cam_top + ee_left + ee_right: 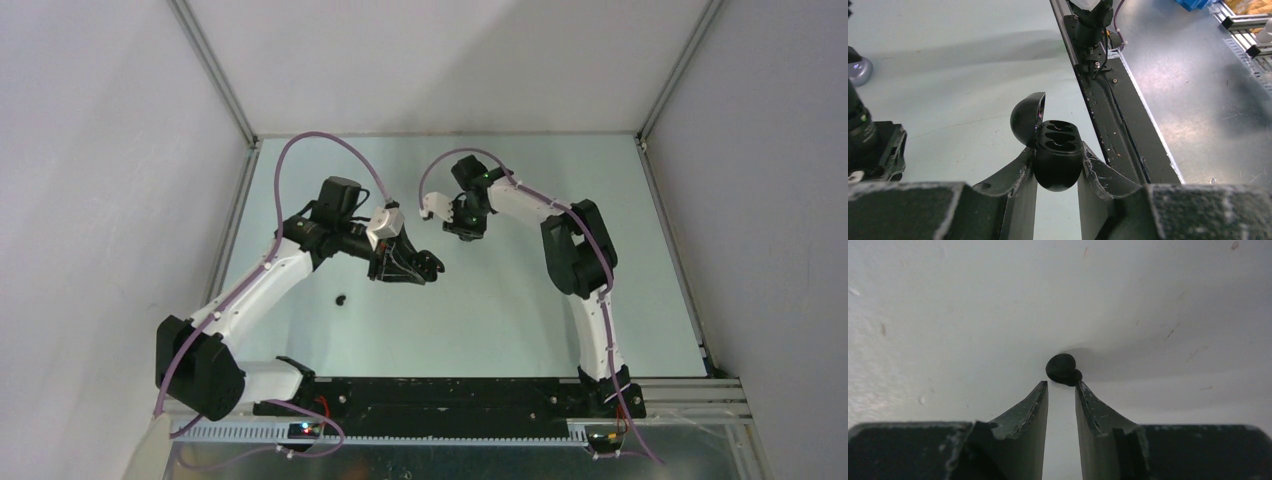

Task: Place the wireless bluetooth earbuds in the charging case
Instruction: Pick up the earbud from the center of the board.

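Left jaws clamp the charging case point(1058, 162); right jaws, slightly apart, point down at earbud point(1062, 368).

A wide gap parts the left gripper point(428, 267) (jaws filled by a black egg-shaped case point(1058, 160)) from the right gripper point(465, 233).

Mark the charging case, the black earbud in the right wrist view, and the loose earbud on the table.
charging case point(1058, 169): left wrist view, black lower shell.
black earbud point(1061, 367): right wrist view, rounded head.
loose earbud point(341, 298): top external view, its middle.
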Available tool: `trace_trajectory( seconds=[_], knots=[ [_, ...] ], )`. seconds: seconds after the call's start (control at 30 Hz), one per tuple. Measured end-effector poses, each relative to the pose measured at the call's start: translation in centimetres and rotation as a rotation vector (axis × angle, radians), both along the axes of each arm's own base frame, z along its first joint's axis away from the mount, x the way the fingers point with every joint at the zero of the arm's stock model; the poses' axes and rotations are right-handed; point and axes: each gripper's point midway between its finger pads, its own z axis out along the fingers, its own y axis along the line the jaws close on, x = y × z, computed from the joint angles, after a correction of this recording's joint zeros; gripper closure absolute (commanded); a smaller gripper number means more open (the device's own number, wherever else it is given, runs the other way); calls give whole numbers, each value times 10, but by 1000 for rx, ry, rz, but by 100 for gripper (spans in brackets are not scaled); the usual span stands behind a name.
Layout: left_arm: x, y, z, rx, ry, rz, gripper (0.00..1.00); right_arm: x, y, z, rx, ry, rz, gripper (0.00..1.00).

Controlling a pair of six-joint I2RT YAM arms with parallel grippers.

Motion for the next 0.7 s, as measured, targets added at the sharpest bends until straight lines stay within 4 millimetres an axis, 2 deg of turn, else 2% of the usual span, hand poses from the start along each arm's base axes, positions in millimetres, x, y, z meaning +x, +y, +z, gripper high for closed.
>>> trace_trajectory(
  seconds=[0.23, 0.7],
  knots=[
    [0, 0, 0, 1, 1, 0, 100, -14, -12, -5, -39, -52, 54, 67],
    [0, 0, -1, 2, 3, 0, 100, -15, -5, -3, -33, -104, 50, 68]
  ],
)
